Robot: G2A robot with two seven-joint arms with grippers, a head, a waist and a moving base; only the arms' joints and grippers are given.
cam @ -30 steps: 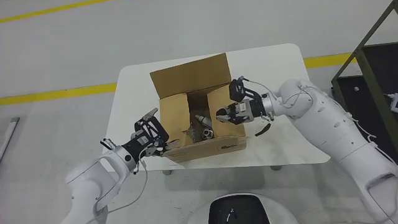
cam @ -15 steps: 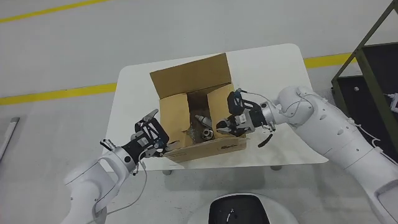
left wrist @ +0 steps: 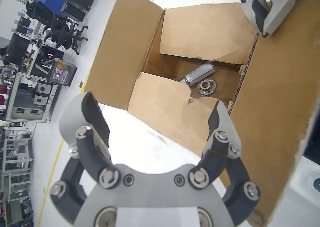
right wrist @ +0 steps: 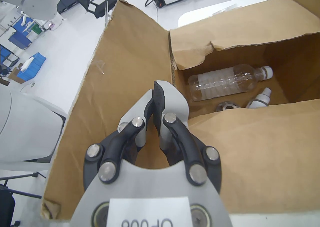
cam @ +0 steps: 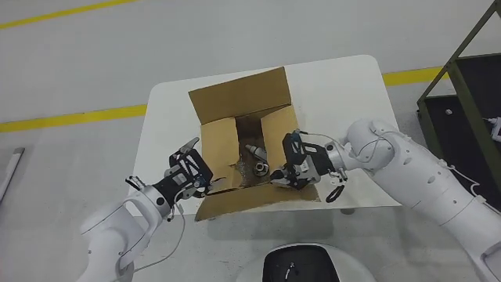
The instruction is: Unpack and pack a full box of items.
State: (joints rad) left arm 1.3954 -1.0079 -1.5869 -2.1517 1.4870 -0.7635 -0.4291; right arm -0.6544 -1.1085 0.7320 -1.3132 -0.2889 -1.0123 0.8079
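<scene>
White tbl (cam: 344, 94), open box (cam: 243, 102) at front edge

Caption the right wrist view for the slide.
Shut right gripper at a flap of the open cardboard box; clear bottle, metal flange and white bottle inside.

Arms (cam: 415, 164) white, rounded shells, thin white cables (cam: 337, 193) — left gripper (left wrist: 155, 106), right gripper (right wrist: 157, 86): silver plates, black links, ribbed pads (left wrist: 96, 115).

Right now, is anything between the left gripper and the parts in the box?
Yes. A torn inner flap folds over the opening of the box on the side of the open left gripper, partly covering the clear bottle. The gap between the inner flaps probably leaves the parts reachable from above.
</scene>
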